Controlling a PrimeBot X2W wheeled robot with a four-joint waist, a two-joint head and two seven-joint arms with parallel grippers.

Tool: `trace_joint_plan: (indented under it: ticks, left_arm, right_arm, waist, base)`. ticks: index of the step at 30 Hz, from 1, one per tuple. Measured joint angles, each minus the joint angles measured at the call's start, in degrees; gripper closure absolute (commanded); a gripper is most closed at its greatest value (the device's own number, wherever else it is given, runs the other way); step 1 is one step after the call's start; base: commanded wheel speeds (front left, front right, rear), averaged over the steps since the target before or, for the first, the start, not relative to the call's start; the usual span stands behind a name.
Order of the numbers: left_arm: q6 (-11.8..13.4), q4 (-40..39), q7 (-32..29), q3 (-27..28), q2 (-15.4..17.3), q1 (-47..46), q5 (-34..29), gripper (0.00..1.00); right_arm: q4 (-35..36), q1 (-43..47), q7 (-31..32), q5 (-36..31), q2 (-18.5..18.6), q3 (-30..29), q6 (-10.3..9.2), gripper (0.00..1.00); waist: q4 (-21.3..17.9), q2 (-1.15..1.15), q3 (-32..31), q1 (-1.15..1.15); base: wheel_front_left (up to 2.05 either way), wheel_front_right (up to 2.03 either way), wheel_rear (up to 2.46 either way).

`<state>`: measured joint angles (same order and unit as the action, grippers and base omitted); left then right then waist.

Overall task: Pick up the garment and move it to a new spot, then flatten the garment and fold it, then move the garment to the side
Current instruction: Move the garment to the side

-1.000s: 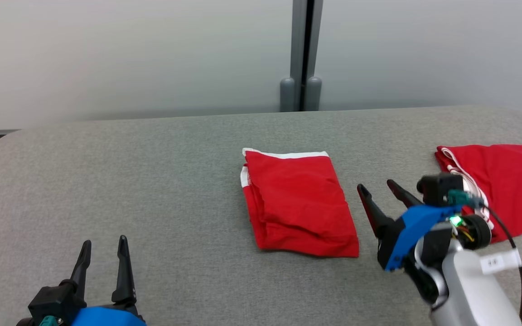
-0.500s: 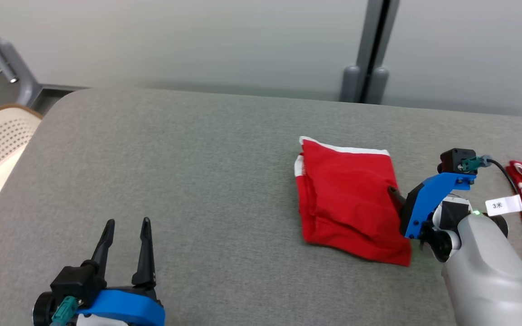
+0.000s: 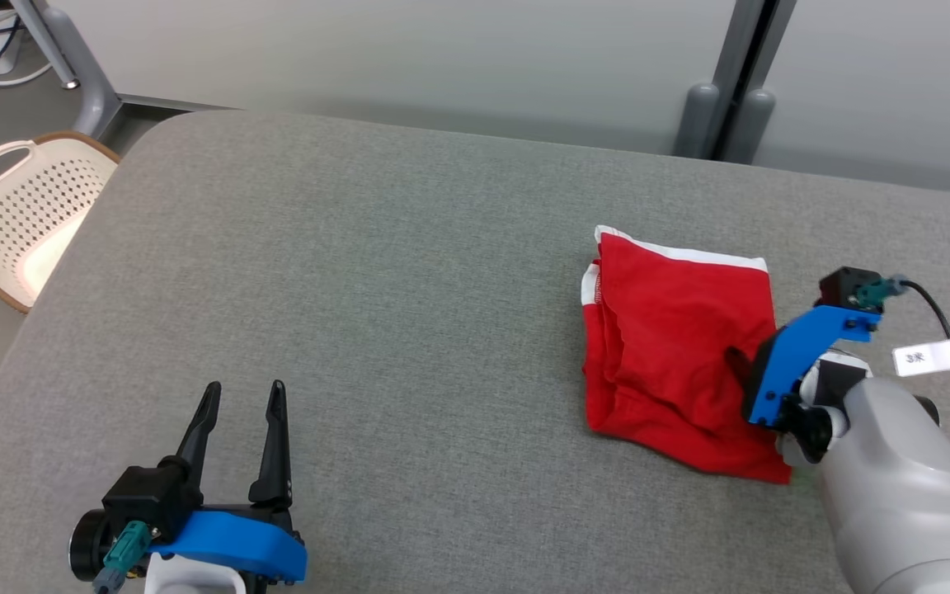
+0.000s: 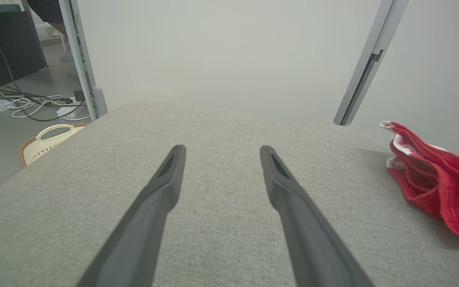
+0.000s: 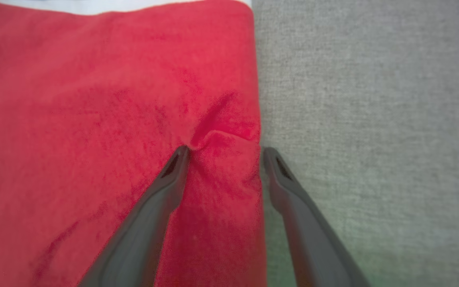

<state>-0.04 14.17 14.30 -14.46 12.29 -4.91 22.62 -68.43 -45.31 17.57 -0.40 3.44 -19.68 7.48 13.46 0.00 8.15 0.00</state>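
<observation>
At the right of centre in the head view, the folded red garment (image 3: 677,355) lies on the gray padded table (image 3: 359,272), with its white-trimmed edge toward the top of the frame. The right gripper (image 5: 222,151) has its 2 dark fingers spread apart and straddles the garment's right-hand border. In the right wrist view, 1 fingertip (image 5: 177,157) presses into the red cloth and raises a small pucker just above it. The other fingertip sits on bare gray fabric just beside the cloth's edge. Nothing is pinched between them.

At the lower left of the head view, the left gripper (image 3: 245,385) is also parted, its fingers pointing up the frame over bare table, well apart from the garment. In the left wrist view the garment shows as a rumpled red heap at the right edge.

A cream perforated basket (image 3: 21,214) stands on the floor at the upper left, off the table's rounded corner. A white tag (image 3: 927,357) hangs on the cable by the right wrist.
</observation>
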Motion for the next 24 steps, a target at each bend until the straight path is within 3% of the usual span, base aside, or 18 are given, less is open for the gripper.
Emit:
trace_joint_plan:
  ticks: [1,2,8,12,15,20,24]
  left_arm:
    - [0.0,0.0,0.0,0.0,-0.1,0.0,0.0,0.00]
    - [0.0,0.1,0.0,0.1,-0.2,-0.1,0.0,0.00]
    - [0.1,0.0,0.4,1.2,-0.1,-0.8,0.2,0.00]
    - [0.4,-0.8,0.5,1.7,-0.1,-0.7,0.1,0.00]
    - [0.7,-1.8,0.6,2.7,0.2,-0.4,0.1,0.00]
    - [0.8,-3.2,0.7,3.2,0.6,-0.6,-0.3,0.00]
    - [0.7,-4.3,0.7,3.2,1.2,-1.5,-0.7,0.00]
  right_arm:
    - [-0.4,-0.5,-0.1,0.2,0.0,1.1,-0.01,0.87]
    - [-0.8,-0.8,-0.4,-0.3,-0.1,2.7,0.00,1.00]
    - [-1.3,-4.7,-2.0,-1.8,0.0,13.5,0.01,1.00]
    - [-1.3,-8.4,-1.8,-2.1,1.8,23.5,0.01,1.00]
    - [-0.9,-11.4,-0.9,1.6,3.0,33.3,0.03,1.00]
    - [3.8,-12.8,1.1,9.2,8.0,45.9,0.02,1.00]
    - [10.7,-14.1,2.3,16.6,14.8,53.1,0.02,1.00]
  waist:
    - [-0.2,0.00,0.1,0.00]
    - [-0.5,0.00,0.2,0.00]
    - [-3.2,0.00,0.7,0.00]
    - [-6.0,0.00,0.8,0.00]
    - [-9.7,0.00,0.9,0.00]
    - [-14.8,0.00,1.5,0.00]
    - [-18.8,0.00,2.7,0.00]
  base:
    - [0.00,0.00,0.00]
    - [0.00,0.00,0.00]
    - [0.00,0.00,0.00]
    - [0.00,0.00,0.00]
    - [0.00,0.00,0.00]
    - [0.00,0.00,0.00]
    - [0.00,0.00,0.00]
